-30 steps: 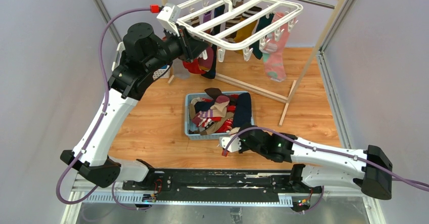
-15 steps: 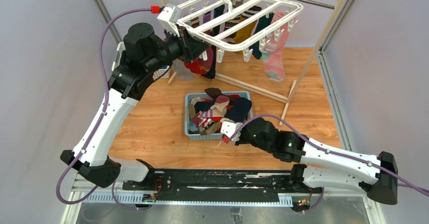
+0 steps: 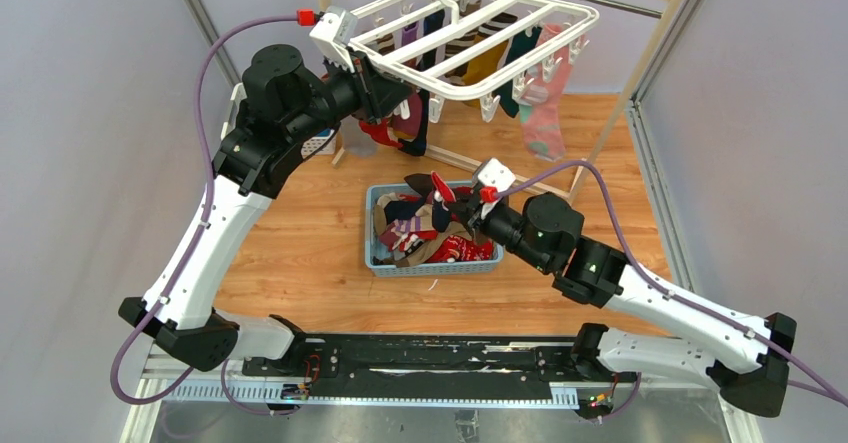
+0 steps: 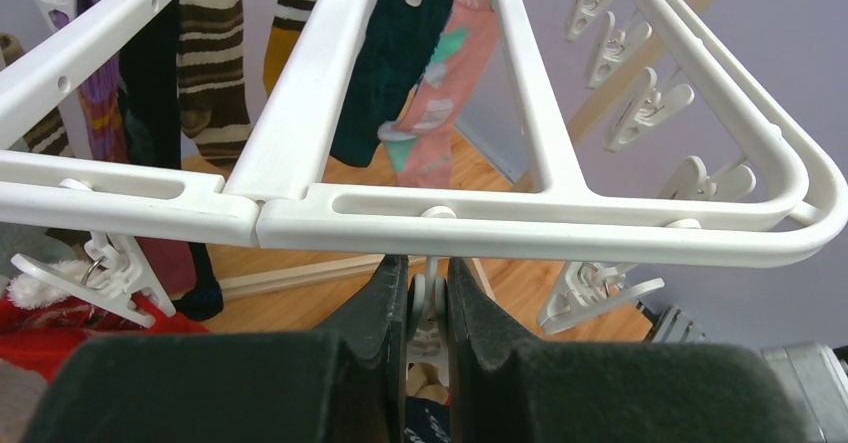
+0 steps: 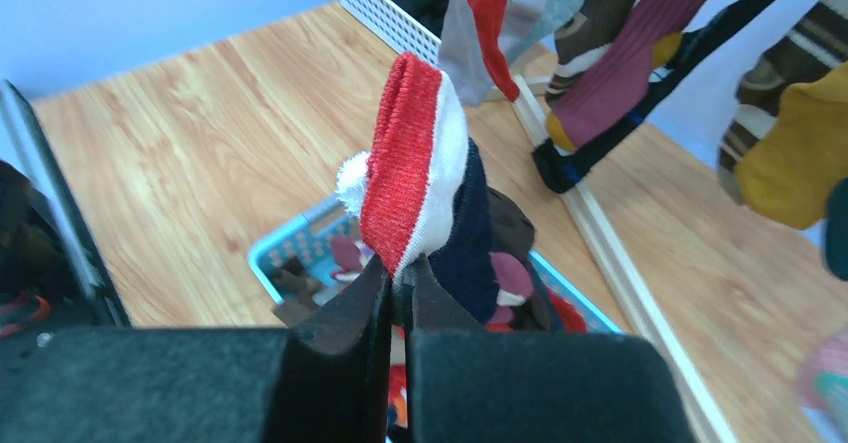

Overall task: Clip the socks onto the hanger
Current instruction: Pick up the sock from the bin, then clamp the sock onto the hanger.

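Left gripper [image 4: 428, 275]: reaching up under the frame, its jaws are squeezing shut on a white clip [image 4: 428, 303] that is dangling from the near bar.
Hanger [image 4: 600, 243]: the white frame is hanging from the wooden rack [image 3: 651, 53] at 12 o'clock on the table [image 3: 300, 233], with the left arm working at its 9 o'clock end.
Hung socks [image 4: 450, 63]: brown-striped, mustard, teal and pink socks are dangling from clips along the far bars.
Right gripper [image 5: 400, 278]: its jaws are closing tight on the navy sock, holding it upright over the 1 o'clock part of the blue basket.
Navy sock [image 5: 410, 163]: its red-and-white cuff is standing up out of the fingers, a white pompom showing at 9 o'clock; whether its lower end is clearing the pile cannot be told.
Blue basket [image 3: 371, 225]: it is sitting mid-table, at 6 o'clock from the hanger, holding a heap of loose socks [image 3: 410, 233].
White basket [image 3: 318, 145]: it is standing at 10 o'clock from the blue basket, partly hidden by the left arm.
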Motion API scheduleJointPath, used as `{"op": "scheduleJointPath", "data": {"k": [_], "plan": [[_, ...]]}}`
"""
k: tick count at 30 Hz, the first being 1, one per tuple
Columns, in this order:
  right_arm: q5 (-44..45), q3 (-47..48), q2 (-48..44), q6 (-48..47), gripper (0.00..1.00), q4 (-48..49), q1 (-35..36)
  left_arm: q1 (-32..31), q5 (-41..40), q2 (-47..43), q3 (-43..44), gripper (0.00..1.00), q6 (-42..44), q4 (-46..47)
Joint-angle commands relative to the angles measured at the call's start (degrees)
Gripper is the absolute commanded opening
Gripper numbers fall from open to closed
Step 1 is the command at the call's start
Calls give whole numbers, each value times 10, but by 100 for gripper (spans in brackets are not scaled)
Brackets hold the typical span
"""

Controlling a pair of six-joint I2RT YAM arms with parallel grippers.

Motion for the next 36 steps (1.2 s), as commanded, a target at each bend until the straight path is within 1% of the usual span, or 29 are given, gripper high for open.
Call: {"op": "scheduleJointPath", "data": {"k": [1,3,5,10,16,23,27,30,33,36], "plan": [[-96,18,12,108,0,77,-45,5,15,-7,9,0,1,-33],[-143,22,19,145,0,99,-74,5,17,-9,8,0,3,-34],[-165,15,22,166,0,130,-93,5,16,-10,5,0,4,-33],[-141,2,39,187,0,211,-97,5,19,-11,-6,0,0,-26],[-99,2,80,247,0,286,-97,5,21,-8,-10,0,-5,-21],[-6,29,138,325,0,302,-85,5,22,-9,-13,0,-10,-17],[31,48,163,343,0,314,-63,5,23,-9,-18,0,-11,-14],[41,68,182,360,0,311,-56,5,24,-9,-19,0,-9,-14],[38,98,202,374,0,291,-55,5,26,-8,-20,0,-6,-14],[35,115,218,385,0,292,-52,5,30,-9,-22,0,-5,-14]]}}
